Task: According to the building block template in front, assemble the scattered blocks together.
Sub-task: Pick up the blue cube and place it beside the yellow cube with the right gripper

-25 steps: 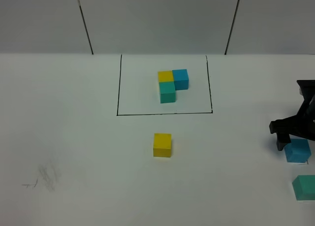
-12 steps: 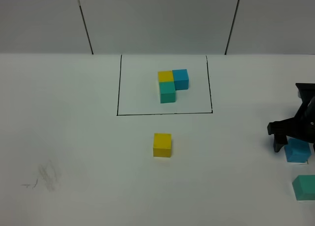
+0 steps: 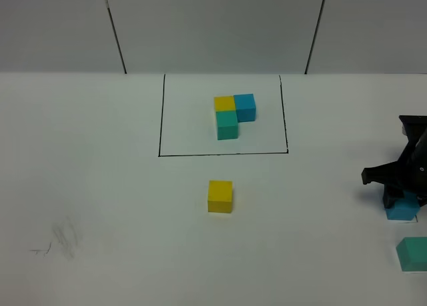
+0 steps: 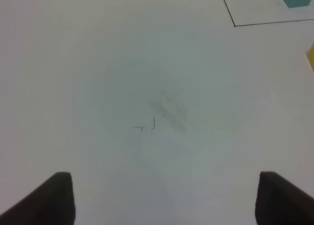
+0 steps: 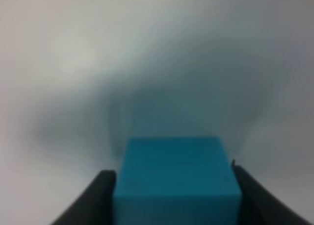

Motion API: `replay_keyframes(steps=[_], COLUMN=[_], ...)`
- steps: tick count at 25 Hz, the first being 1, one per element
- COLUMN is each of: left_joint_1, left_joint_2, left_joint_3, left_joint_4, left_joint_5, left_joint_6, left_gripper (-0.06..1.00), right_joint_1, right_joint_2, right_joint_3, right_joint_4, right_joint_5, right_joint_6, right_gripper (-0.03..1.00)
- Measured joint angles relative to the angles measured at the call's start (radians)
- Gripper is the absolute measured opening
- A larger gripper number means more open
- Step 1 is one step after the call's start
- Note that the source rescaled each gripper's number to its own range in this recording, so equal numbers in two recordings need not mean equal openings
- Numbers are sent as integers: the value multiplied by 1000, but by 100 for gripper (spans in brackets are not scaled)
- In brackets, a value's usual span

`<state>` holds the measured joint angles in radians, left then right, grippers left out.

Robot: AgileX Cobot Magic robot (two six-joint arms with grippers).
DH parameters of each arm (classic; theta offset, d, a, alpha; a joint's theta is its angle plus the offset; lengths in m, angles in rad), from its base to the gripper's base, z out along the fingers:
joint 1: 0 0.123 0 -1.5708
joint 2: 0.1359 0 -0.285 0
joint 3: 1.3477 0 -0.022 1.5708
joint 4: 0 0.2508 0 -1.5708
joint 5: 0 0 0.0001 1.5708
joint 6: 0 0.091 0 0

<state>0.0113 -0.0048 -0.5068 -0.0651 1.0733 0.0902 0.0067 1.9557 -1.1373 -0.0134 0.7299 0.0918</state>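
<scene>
The building block template point(image 3: 233, 116) is a yellow, blue and teal trio inside a thin black rectangle at the far middle. The loose yellow cube point(image 3: 220, 196) sits just in front of the frame. The loose blue cube point(image 3: 401, 211) is at the right edge, and the loose teal cube point(image 3: 413, 254) sits nearer, partly cut off. My right gripper point(image 3: 400, 198) is down over the blue cube. In the right wrist view its fingers point(image 5: 104, 198) press against both sides of the cube point(image 5: 176, 181), which rests on the table. My left gripper point(image 4: 169, 200) is open and empty above bare table.
The white table point(image 3: 100, 206) carries faint pencil scuffs point(image 3: 63, 239) at the front left, also under the left gripper point(image 4: 164, 112). A corner of the black frame point(image 4: 234, 25) shows in the left wrist view. Grey wall panels stand behind the table.
My right gripper has lowered over the blue cube and its fingers have drawn in against the cube's sides. The other cubes have not moved.
</scene>
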Motion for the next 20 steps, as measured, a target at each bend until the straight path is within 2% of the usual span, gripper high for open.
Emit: replay_keyframes(steps=[7,11,14,20], left_joint_1=[0,0,0,0], left_joint_2=[0,0,0,0], left_joint_3=[0,0,0,0], left_joint_4=[0,0,0,0], left_joint_5=[0,0,0,0], left_joint_6=[0,0,0,0], left_gripper=[67,67,67,67], right_joint_1=[0,29,93,290], right_joint_2=[-2,-58,-133,-172], right_joint_3=[0,0,-19,-115], right_joint_4=[0,-2,-2,-67], right_joint_5=[14,18,51,200], right_joint_6=[-74,-174,-291,-596], right_gripper=[0,0,0,0])
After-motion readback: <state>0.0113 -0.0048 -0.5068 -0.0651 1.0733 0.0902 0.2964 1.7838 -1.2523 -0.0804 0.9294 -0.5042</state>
